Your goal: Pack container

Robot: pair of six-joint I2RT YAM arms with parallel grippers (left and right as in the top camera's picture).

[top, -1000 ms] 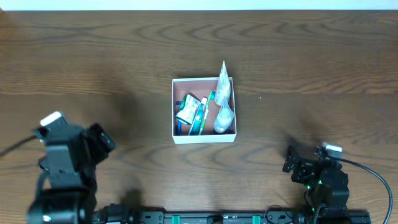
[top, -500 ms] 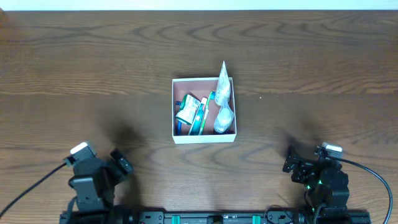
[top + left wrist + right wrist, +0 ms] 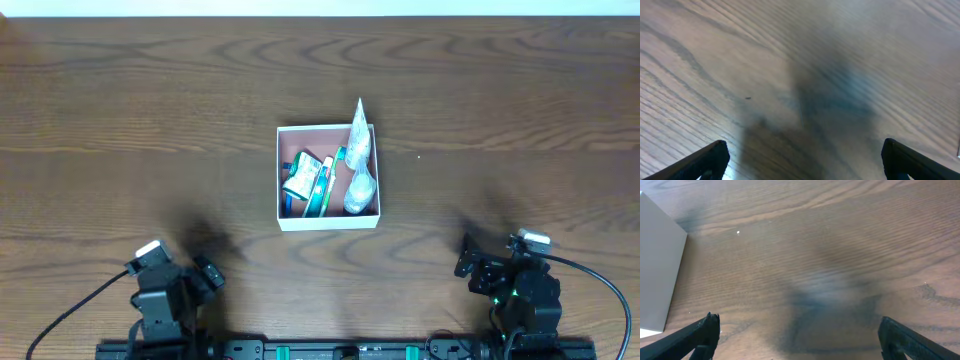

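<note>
The container point(image 3: 290, 140), a square white-walled box with a pinkish-brown inside, sits mid-table. It holds green and blue toiletry packets point(image 3: 307, 180) on its left and clear plastic-wrapped items point(image 3: 360, 165) on its right, one poking over the far rim. A white wall of the container shows at the left edge of the right wrist view point(image 3: 657, 270). My left gripper point(image 3: 205, 275) is open and empty near the front left edge; its fingertips point(image 3: 802, 157) frame bare wood. My right gripper point(image 3: 468, 262) is open and empty at the front right, its fingertips point(image 3: 797, 332) over bare wood.
The wooden table point(image 3: 500, 100) spreads around the container. A black rail point(image 3: 350, 350) runs along the front edge between the two arm bases. A cable point(image 3: 590, 275) trails from the right arm.
My left arm has drawn back toward the front edge and folded low, moving right and nearer. The right arm and the container have not moved.
</note>
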